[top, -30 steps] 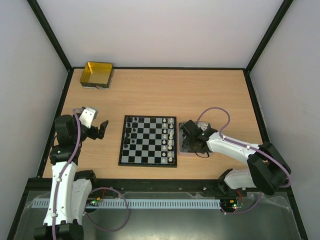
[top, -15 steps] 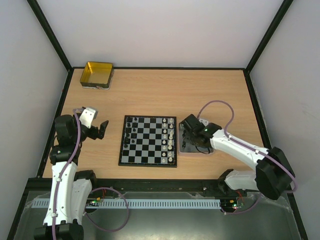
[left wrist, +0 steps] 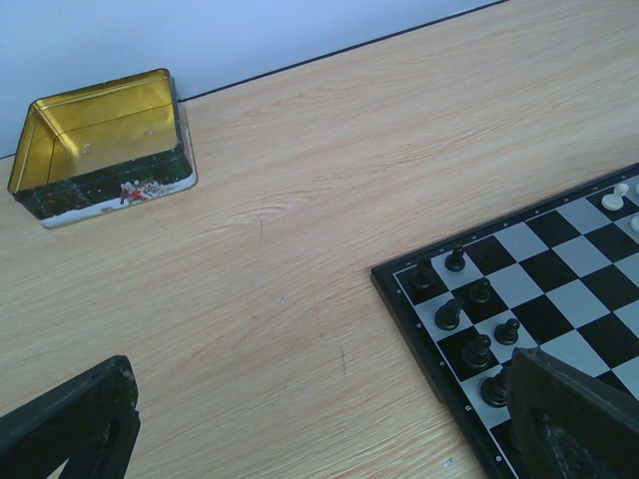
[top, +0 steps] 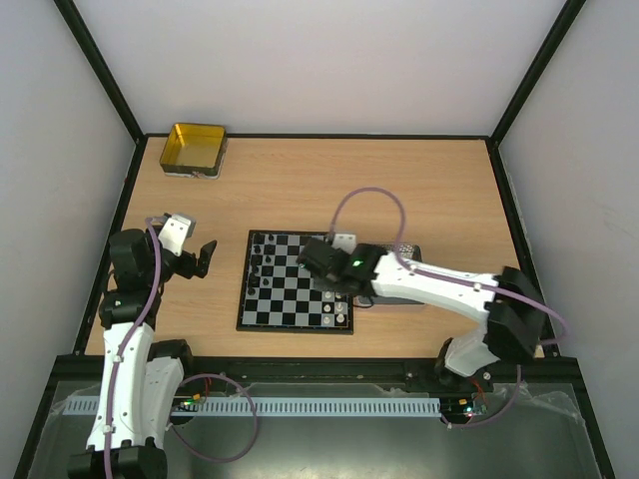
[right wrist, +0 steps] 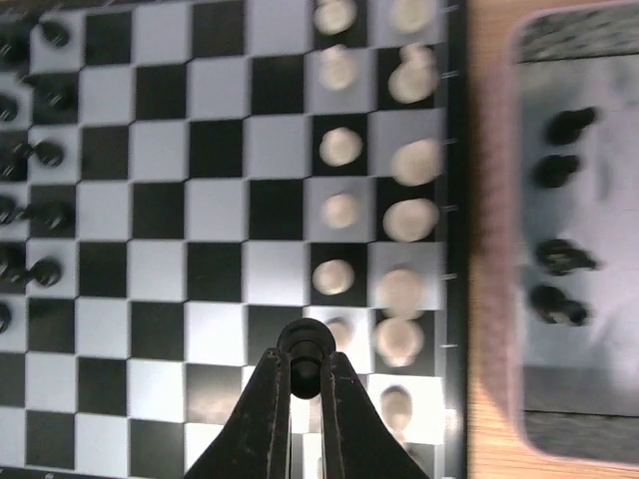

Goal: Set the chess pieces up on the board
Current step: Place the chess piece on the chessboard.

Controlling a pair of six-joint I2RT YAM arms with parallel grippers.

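the board (top: 295, 280) looks mostly set, with the right gripper (right wrist: 305, 374) clamped on a black piece (right wrist: 305, 349) above its white side and the left gripper (top: 193, 245) wide open, empty, beside it; only the right wrist view shows four black pieces (right wrist: 564, 254) waiting in the tray (right wrist: 619, 200).

The left arm (top: 128, 344) stands folded upright on its own side, its pincer (left wrist: 319, 399) spread fully wide. The right arm (top: 439, 285) stretches low and far to the left, its pincer (right wrist: 305, 371) pinched tight around a black chess piece (right wrist: 305, 345).
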